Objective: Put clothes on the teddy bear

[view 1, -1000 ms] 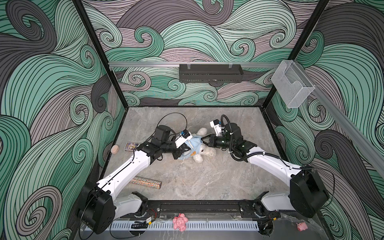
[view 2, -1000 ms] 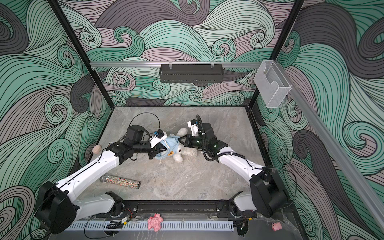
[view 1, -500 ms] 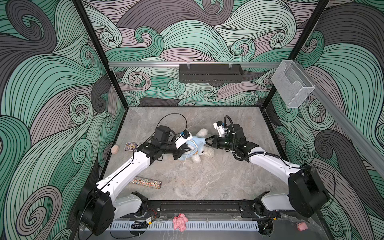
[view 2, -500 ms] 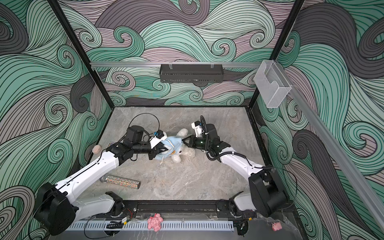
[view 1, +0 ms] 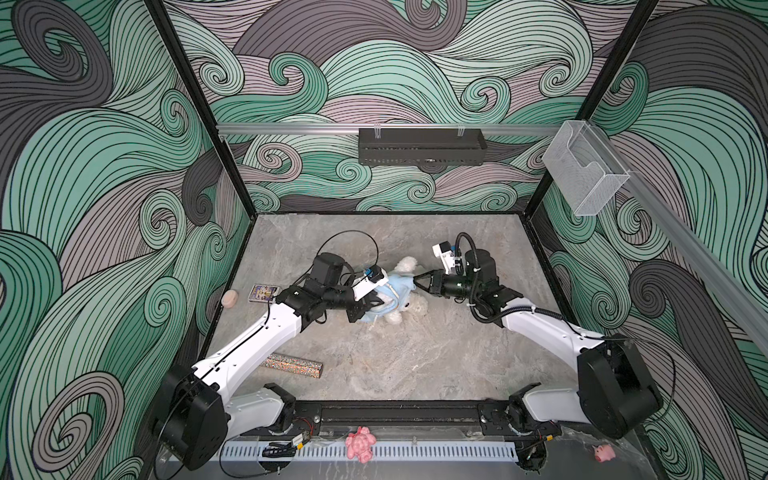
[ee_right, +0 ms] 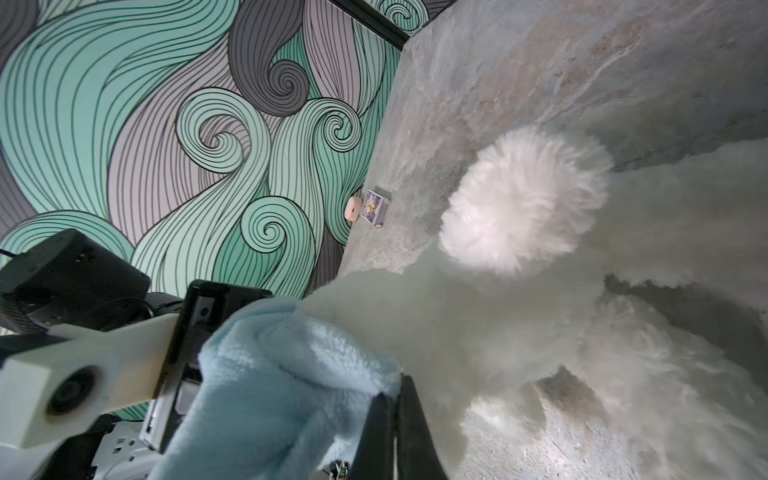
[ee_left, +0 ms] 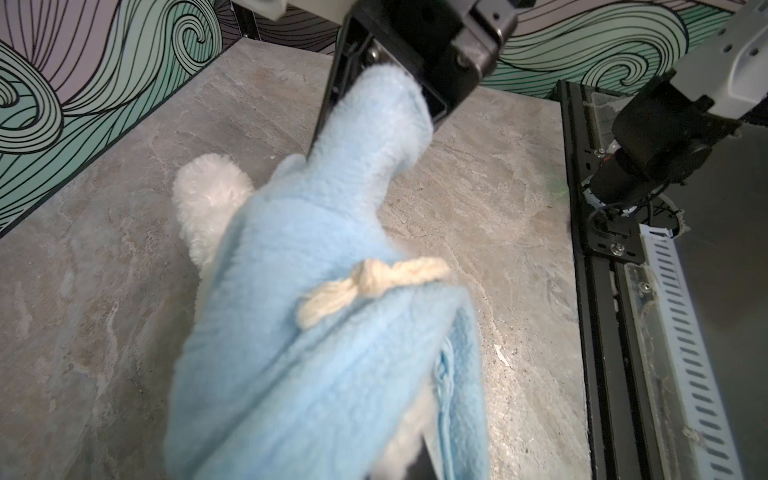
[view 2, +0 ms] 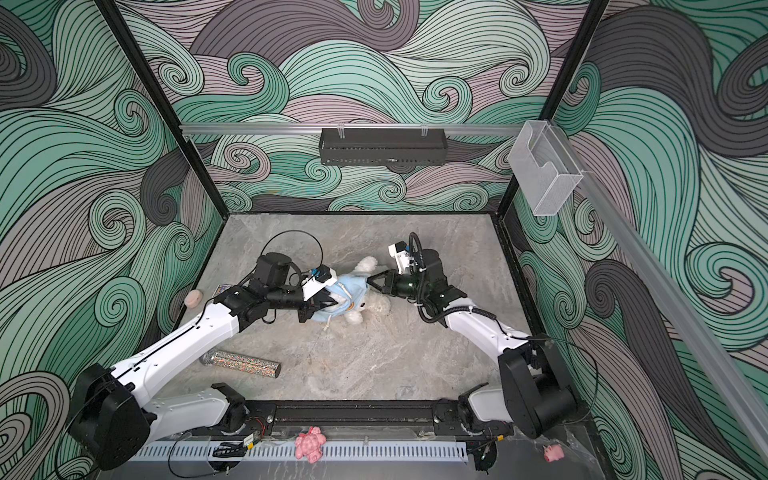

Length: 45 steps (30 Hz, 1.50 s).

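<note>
Teddy bear: same spot as before

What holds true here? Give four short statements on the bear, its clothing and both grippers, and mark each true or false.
1. The fluffy white plush teddy bear lies on the grey stone-look table between the arms. True.
2. The right gripper is shut on the light blue fleece garment. True.
3. The left gripper is open, clear of the garment. False: it is shut on it.
4. The glittery multicoloured tube rests on the bear. False: it lies apart, beside the left arm.
</note>
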Available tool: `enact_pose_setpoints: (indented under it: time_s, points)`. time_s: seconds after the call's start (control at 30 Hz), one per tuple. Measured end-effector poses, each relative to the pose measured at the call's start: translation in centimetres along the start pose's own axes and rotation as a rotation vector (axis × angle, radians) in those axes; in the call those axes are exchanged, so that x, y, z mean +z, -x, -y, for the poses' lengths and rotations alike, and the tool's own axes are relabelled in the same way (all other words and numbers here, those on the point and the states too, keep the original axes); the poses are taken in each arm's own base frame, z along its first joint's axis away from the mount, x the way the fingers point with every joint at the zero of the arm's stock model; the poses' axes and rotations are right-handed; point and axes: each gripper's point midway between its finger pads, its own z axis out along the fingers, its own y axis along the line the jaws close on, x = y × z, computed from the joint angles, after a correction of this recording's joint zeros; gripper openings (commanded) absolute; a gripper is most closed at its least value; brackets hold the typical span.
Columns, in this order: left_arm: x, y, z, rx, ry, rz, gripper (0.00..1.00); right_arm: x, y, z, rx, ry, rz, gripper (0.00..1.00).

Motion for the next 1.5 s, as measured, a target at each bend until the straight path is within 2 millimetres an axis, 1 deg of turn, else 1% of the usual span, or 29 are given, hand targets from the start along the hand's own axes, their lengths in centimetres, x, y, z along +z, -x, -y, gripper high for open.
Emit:
enact_pose_setpoints:
  time_s: [0.13,0.27,0.37,0.4,0.53,0.63,0.77,0.9,0.93,0.97,1.03,1.07,1.17,1.23,1.27,1.33,1.4,1.43,1.5]
  points:
    - [0.4,-0.7,0.6,0.043,-0.002,-0.049,0.00,0.7,0.1,-0.7,0.032,0.038,-0.003,0.00]
    - [0.7,-0.7,0.8,0.105,0.012,-0.097,0.00,1.0,0.2,-0.2,0.093,0.045,-0.010,0.00]
    - [0.9,-0.7,1.2,0.156,0.011,-0.119,0.00,1.3,0.4,1.3,0.183,0.029,-0.008,0.00]
    - [1.0,-0.7,1.3,0.168,0.010,-0.121,0.00,1.4,0.4,2.1,0.217,0.020,-0.006,0.00]
    - [1.0,-0.8,1.9,0.202,0.002,-0.125,0.00,1.8,-1.1,5.2,0.332,-0.025,-0.023,0.00]
    - [0.8,-1.1,2.2,0.212,-0.004,-0.128,0.00,1.9,-1.9,6.1,0.372,-0.040,-0.033,0.00]
    - [0.0,-0.4,2.3,0.205,0.013,-0.099,0.00,1.6,-2.0,5.8,0.363,-0.038,-0.027,0.00]
    - [-1.3,0.9,2.3,0.174,0.059,-0.028,0.00,1.1,-1.5,4.4,0.286,-0.005,-0.021,0.00]
    - [-1.6,1.1,2.2,0.154,0.073,-0.010,0.00,1.1,-1.3,4.0,0.254,0.009,-0.023,0.02]
    - [-1.8,1.2,2.0,0.129,0.087,0.004,0.00,1.1,-1.0,3.5,0.222,0.020,-0.023,0.06]
    - [-2.0,1.6,1.1,0.040,0.129,0.034,0.00,1.2,-0.3,2.7,0.146,0.035,-0.015,0.18]
    - [-2.1,1.8,0.7,-0.012,0.146,0.045,0.00,1.1,0.3,2.6,0.107,0.020,0.010,0.23]
    - [-2.8,2.6,-1.3,-0.210,0.241,0.090,0.00,-0.1,1.6,2.4,-0.020,-0.039,0.089,0.30]
    - [-3.6,3.1,-3.4,-0.407,0.329,0.117,0.00,-1.1,1.8,0.7,-0.143,-0.062,0.137,0.36]
    - [-3.9,3.3,-4.3,-0.497,0.352,0.134,0.00,-1.4,1.6,-0.3,-0.197,-0.063,0.151,0.37]
    - [-4.9,3.8,-6.3,-0.725,0.396,0.192,0.00,-1.8,0.7,-3.5,-0.339,-0.045,0.179,0.38]
    - [-5.6,3.6,-7.8,-0.929,0.412,0.255,0.00,-1.9,-0.4,-5.7,-0.443,-0.019,0.195,0.38]
    - [-6.0,3.4,-8.3,-1.033,0.412,0.283,0.00,-1.8,-1.3,-6.6,-0.493,-0.005,0.198,0.38]
    - [-6.4,3.1,-9.0,-1.184,0.402,0.331,0.00,-1.7,-2.6,-6.7,-0.548,-0.004,0.197,0.38]
